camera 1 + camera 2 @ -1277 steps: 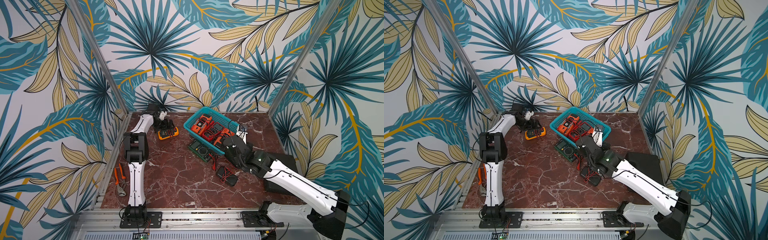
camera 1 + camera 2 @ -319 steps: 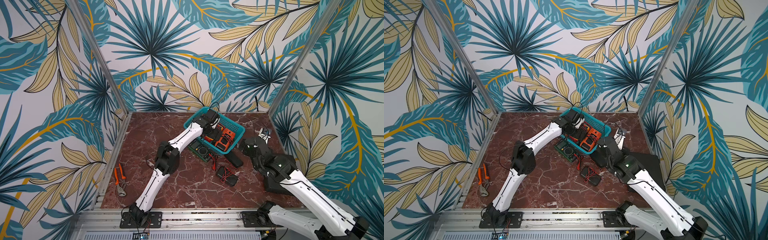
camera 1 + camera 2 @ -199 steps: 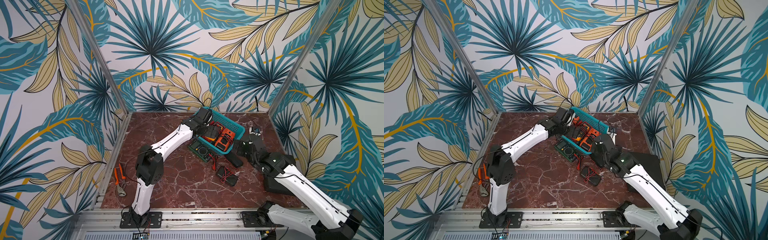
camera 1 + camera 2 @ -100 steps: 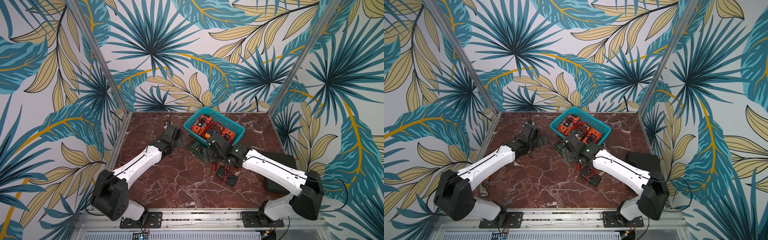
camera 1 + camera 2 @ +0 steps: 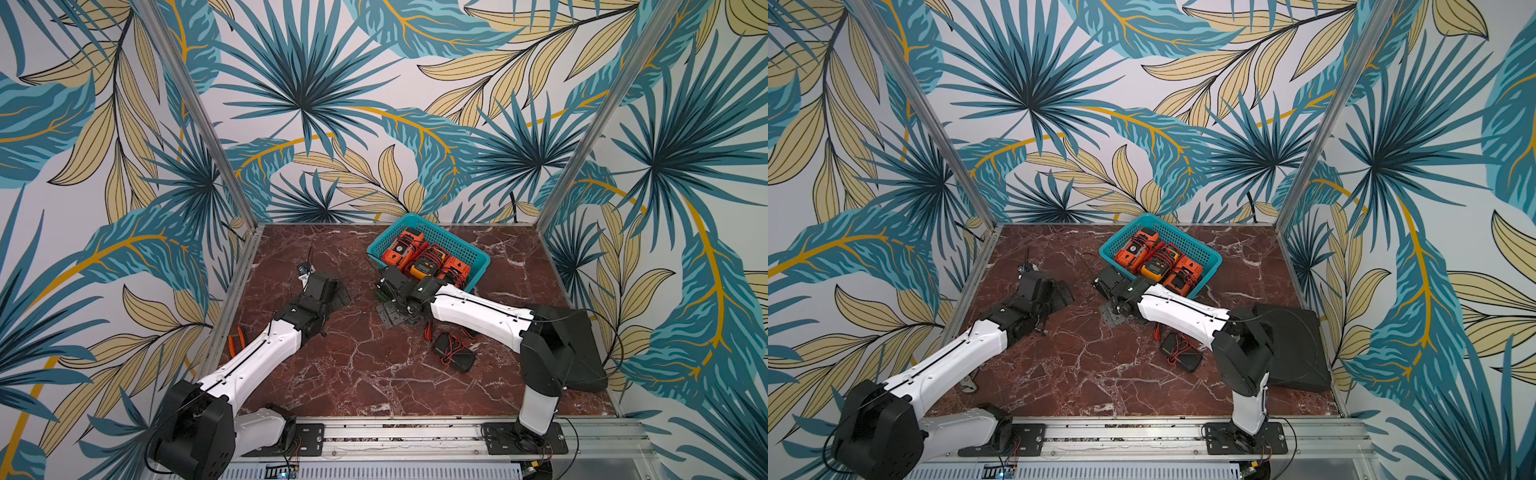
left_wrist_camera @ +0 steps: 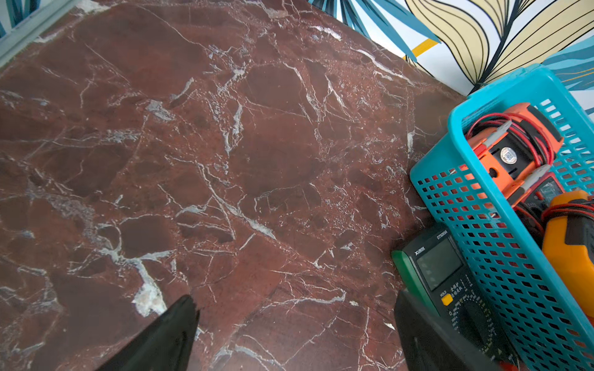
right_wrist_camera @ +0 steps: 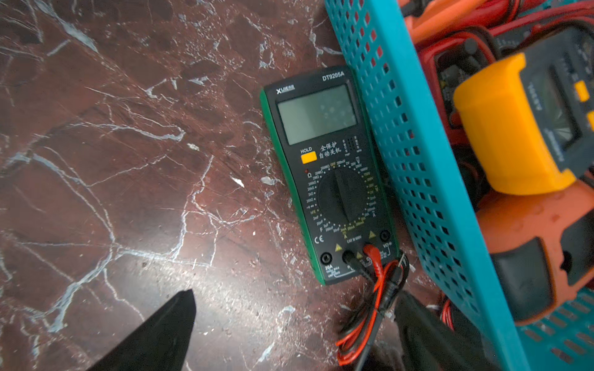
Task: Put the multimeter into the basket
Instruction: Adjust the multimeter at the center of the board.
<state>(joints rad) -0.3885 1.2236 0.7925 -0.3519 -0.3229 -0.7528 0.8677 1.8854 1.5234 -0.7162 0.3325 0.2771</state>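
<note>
The right gripper (image 7: 295,302) hangs wide open, empty, just short of the green multimeter (image 7: 324,173), which lies face-up on the table (image 7: 128,160), tight against the outer wall of the basket (image 7: 401,128). The left gripper (image 6: 294,305) gapes idle. This seems the approach step; next, straddle the meter, minding wall and leads (image 7: 376,289).

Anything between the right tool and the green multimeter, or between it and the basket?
Nothing between the open right tool and the green multimeter; its test leads lie by one finger. It lies alongside the basket wall, which it must clear; four meters already crowd the inside.
</note>
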